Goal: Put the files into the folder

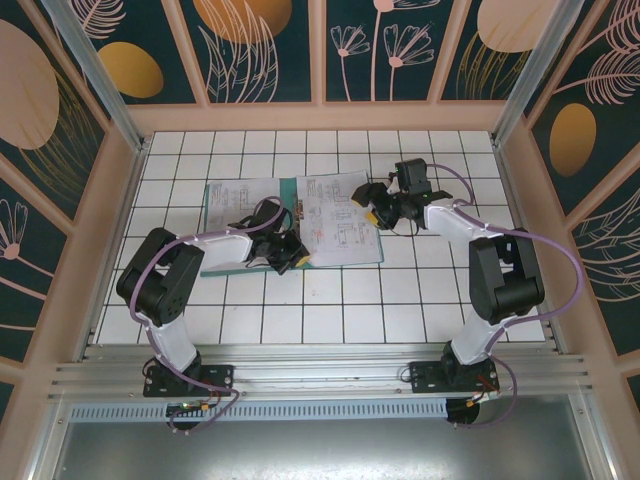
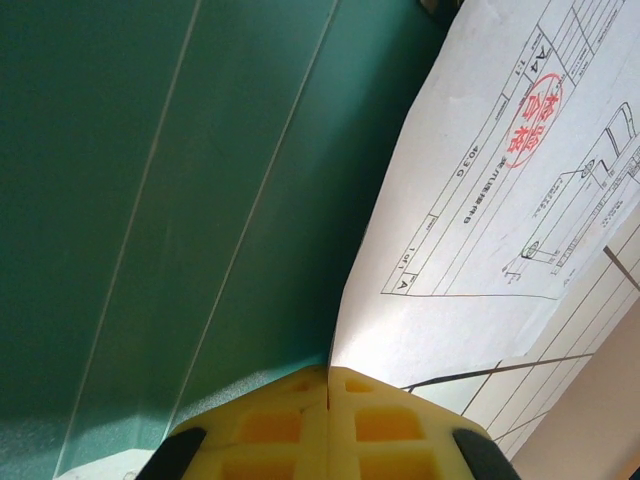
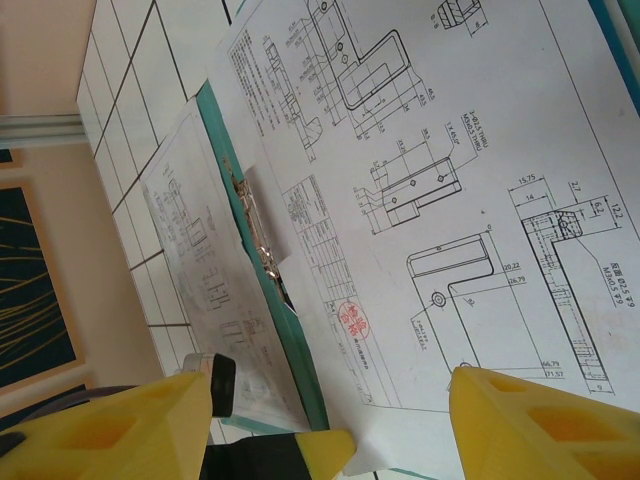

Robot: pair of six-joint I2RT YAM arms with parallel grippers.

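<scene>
Yellow fingertips of the left gripper are pressed tight together where the files meet the folder, probably steadying that edge. Right gripper hovers over the sheets, spread wide and empty.

folder: smooth, matt | files: thin paper | clip: shiny metal

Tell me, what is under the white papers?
The open green folder lies under the papers; its edges and metal clip peek out. Whether more sheets lie beneath the top ones is covered.
</scene>
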